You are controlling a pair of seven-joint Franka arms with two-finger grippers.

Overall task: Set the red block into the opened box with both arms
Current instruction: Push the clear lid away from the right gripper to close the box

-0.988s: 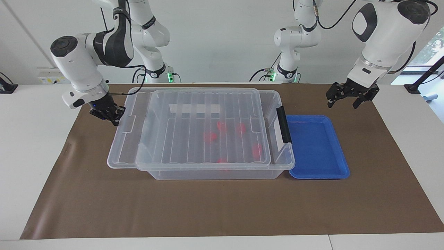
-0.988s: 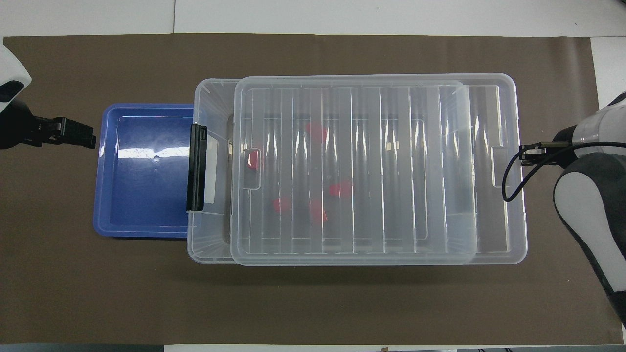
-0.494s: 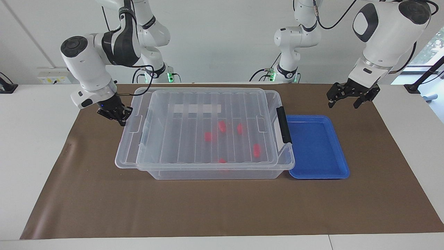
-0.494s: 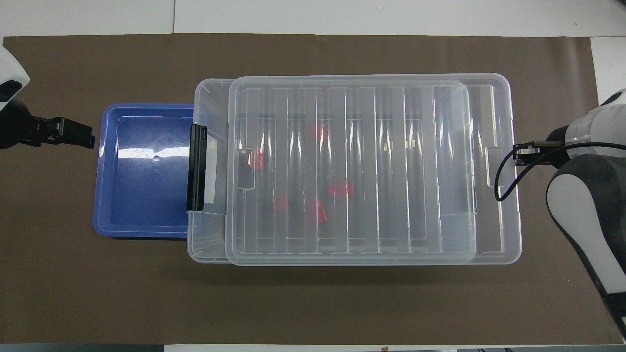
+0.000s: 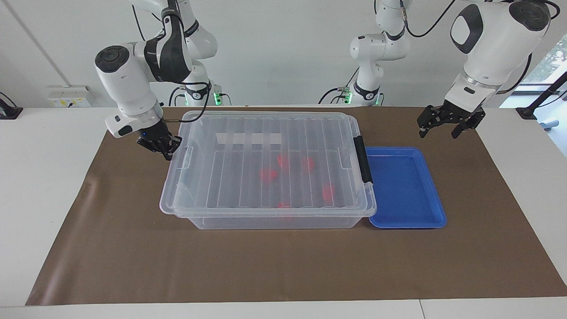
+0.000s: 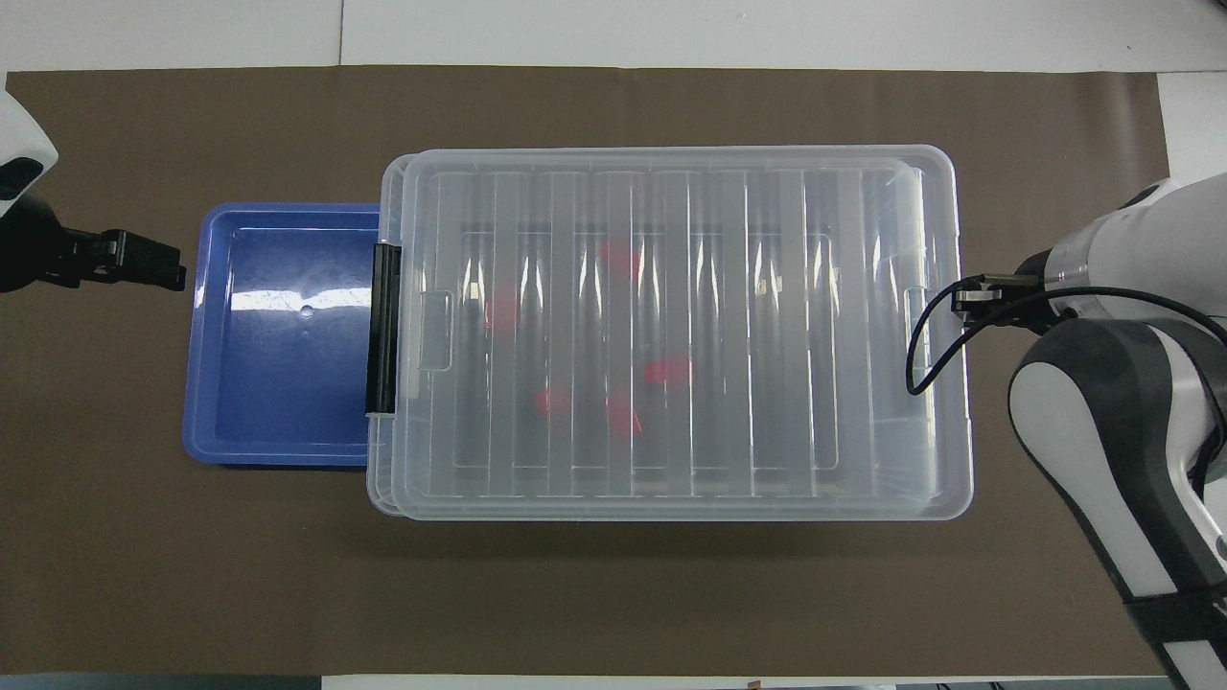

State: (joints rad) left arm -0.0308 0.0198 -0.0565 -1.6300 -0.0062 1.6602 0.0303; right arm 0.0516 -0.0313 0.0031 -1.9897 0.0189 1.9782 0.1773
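The clear box (image 5: pixel 266 221) stands mid-table with its ribbed lid (image 5: pixel 248 133) lying across nearly the whole top. Through the lid (image 6: pixel 671 240) several red blocks (image 5: pixel 268 174) (image 6: pixel 668 370) show on the box floor. My right gripper (image 5: pixel 161 148) is shut and sits against the lid's end edge at the right arm's end of the box. In the overhead view its wrist hides the fingertips. My left gripper (image 5: pixel 447 124) (image 6: pixel 144 264) hangs open and holds nothing, over the mat beside the blue tray.
A shallow blue tray (image 5: pixel 405 190) (image 6: pixel 278 383) lies flat against the box's latch end, toward the left arm's end of the table. A black latch (image 5: pixel 364 159) (image 6: pixel 383 326) stands on that end of the box. Brown mat covers the table.
My right gripper moved toward the left arm's end, sliding the lid along until it nearly covers the box. The left arm stayed still.
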